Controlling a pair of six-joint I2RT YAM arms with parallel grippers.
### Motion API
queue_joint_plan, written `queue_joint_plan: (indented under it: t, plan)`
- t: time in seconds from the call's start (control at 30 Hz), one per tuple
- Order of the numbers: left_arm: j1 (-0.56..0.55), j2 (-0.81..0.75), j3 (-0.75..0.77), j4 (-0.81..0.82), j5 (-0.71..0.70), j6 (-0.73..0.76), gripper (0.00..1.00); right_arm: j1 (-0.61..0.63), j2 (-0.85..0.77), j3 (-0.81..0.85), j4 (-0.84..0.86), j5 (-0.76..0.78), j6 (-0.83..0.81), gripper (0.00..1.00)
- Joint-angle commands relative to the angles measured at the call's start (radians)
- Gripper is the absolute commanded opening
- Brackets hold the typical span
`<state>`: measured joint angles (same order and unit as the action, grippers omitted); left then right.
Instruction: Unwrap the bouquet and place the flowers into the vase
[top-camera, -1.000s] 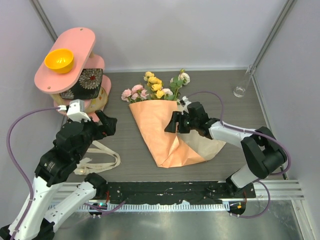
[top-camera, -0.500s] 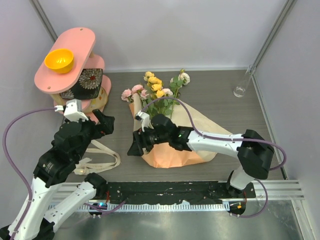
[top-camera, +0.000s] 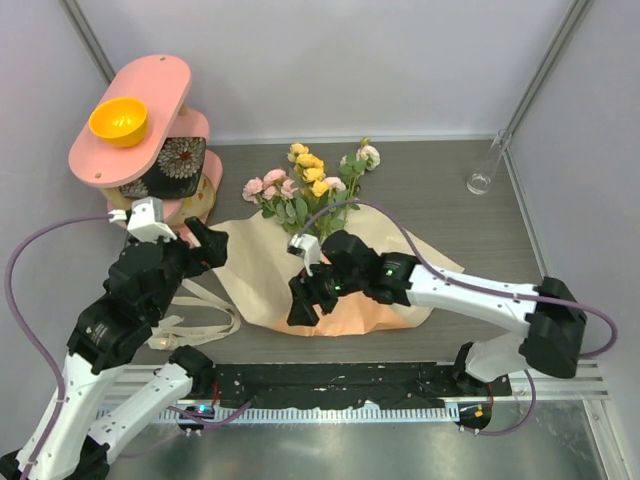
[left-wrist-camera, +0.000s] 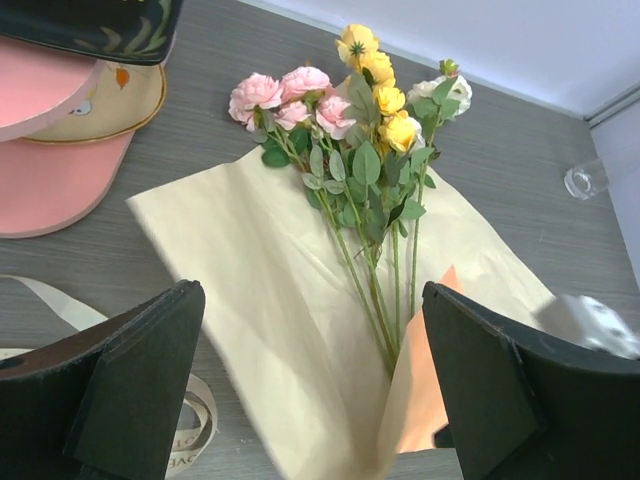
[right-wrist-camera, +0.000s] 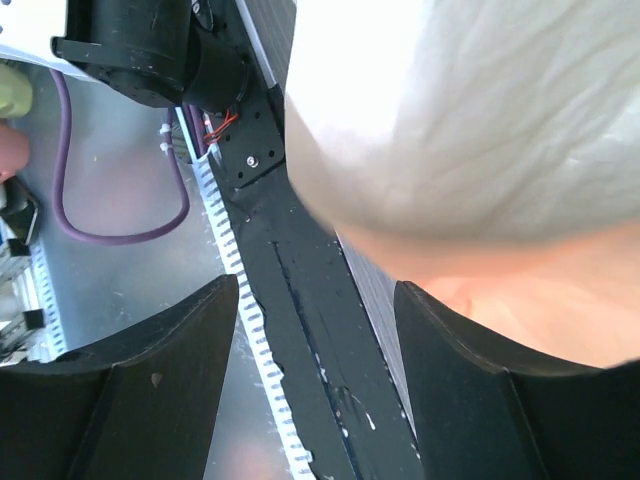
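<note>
1. My left gripper (top-camera: 208, 246) hangs over the left part of the table (top-camera: 450, 215), just beside the left edge of the kraft paper (top-camera: 258, 268). Its fingers are spread wide and grip nothing.
2. My right gripper (top-camera: 303, 305) reaches across to the near edge of the paper with its fingers apart. In my wrist view the paper bulges close against the camera, while the gap between my fingers shows only the black rail (right-wrist-camera: 300, 330) at the table's edge.
3. The paper lies opened out mid-table, cream face up, with an orange flap showing just right of my right gripper.
4. The flowers (top-camera: 310, 182) lie on the paper. Their stems point toward me and the pink, yellow and white blooms reach past its far edge.
5. The vase (top-camera: 485, 168) is at the far right, well apart from the flowers. I cannot tell whether it stands or lies.
6. The cream ribbon (top-camera: 205, 318) lies loose near my left arm.
</note>
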<state>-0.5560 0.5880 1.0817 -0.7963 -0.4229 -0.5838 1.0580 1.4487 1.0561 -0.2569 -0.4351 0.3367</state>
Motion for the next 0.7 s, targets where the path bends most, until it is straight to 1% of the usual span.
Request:
queue_joint_plan:
  t: [0.0,0.03,0.1,0.13,0.17,0.23,0.27,0.3,0.33,0.37,0.4,0.43,0.53,0.67]
  plan:
    - [0.002,0.094,0.021,0.04,0.094,0.015,0.95,0.003,-0.152,-0.063,-0.097,0.145,-0.032,0.69]
    - [0.002,0.117,0.021,0.04,0.11,0.013,0.94,0.003,-0.162,-0.111,-0.099,0.198,-0.019,0.69]
    - [0.002,0.17,0.012,0.039,0.143,0.006,0.93,0.008,-0.174,-0.165,-0.088,0.237,0.021,0.68]
    - [0.002,0.182,0.007,0.049,0.153,0.004,0.93,0.016,-0.183,-0.218,-0.084,0.261,0.036,0.68]
    - [0.002,0.205,0.0,0.058,0.16,0.002,0.93,0.031,-0.188,-0.243,-0.078,0.318,0.07,0.68]
    - [0.002,0.225,-0.034,0.094,0.202,-0.008,0.94,0.052,-0.201,-0.307,-0.048,0.363,0.111,0.66]
    - [0.002,0.24,-0.045,0.103,0.219,-0.016,0.94,0.06,-0.203,-0.324,-0.038,0.421,0.131,0.65]
    - [0.002,0.271,-0.066,0.117,0.246,-0.022,0.94,0.071,-0.206,-0.34,-0.021,0.43,0.189,0.63]
    - [0.002,0.295,-0.077,0.138,0.298,-0.037,0.93,0.074,-0.206,-0.369,-0.01,0.482,0.215,0.61]
    - [0.002,0.314,-0.085,0.149,0.323,-0.048,0.92,0.076,-0.208,-0.386,0.008,0.493,0.238,0.59]
    - [0.004,0.353,-0.103,0.16,0.341,-0.059,0.9,0.079,-0.208,-0.406,0.063,0.509,0.28,0.54]
    - [0.002,0.367,-0.112,0.181,0.366,-0.074,0.87,0.08,-0.208,-0.438,0.085,0.525,0.3,0.52]
    - [0.002,0.412,-0.154,0.241,0.407,-0.12,0.84,0.083,-0.191,-0.476,0.151,0.599,0.346,0.46]
    - [0.002,0.42,-0.193,0.293,0.453,-0.16,0.84,0.083,-0.169,-0.485,0.177,0.726,0.355,0.44]
